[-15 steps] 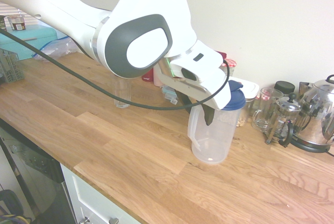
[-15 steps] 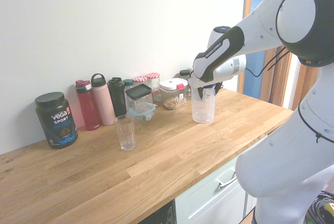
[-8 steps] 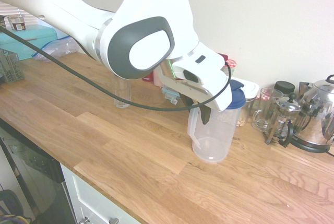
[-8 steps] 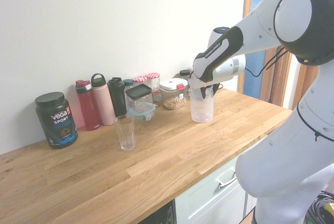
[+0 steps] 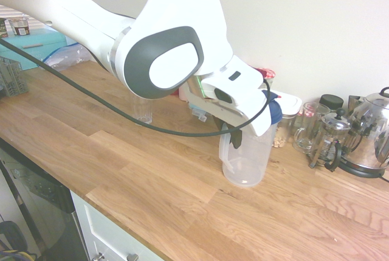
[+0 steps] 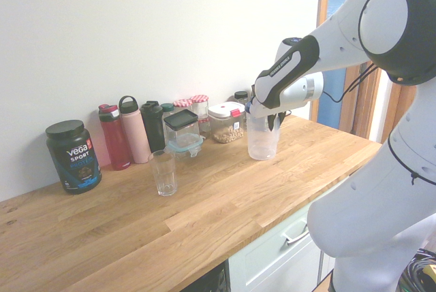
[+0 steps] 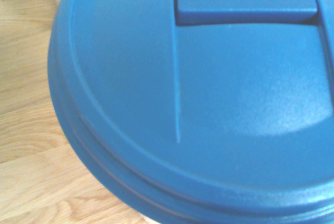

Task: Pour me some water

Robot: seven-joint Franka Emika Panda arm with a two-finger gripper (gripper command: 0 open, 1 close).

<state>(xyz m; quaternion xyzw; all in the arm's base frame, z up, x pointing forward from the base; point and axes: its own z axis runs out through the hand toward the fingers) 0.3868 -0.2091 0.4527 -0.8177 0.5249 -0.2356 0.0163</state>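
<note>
One tall jug (image 5: 248, 162) stands upright on the wooden counter (image 5: 152, 188), its long side going straight up. The claw (image 5: 235, 139) is pinched narrow on the jug's handle (image 5: 224, 149), just beside the round body, and most of the jug is below it. It looks ready to lift, but the grip could slip. The far side view shows the glass (image 6: 164, 173) plainly, well apart from the jug, but not the handle. The close-up shows the big blue lid (image 7: 125, 78) instead.
</note>
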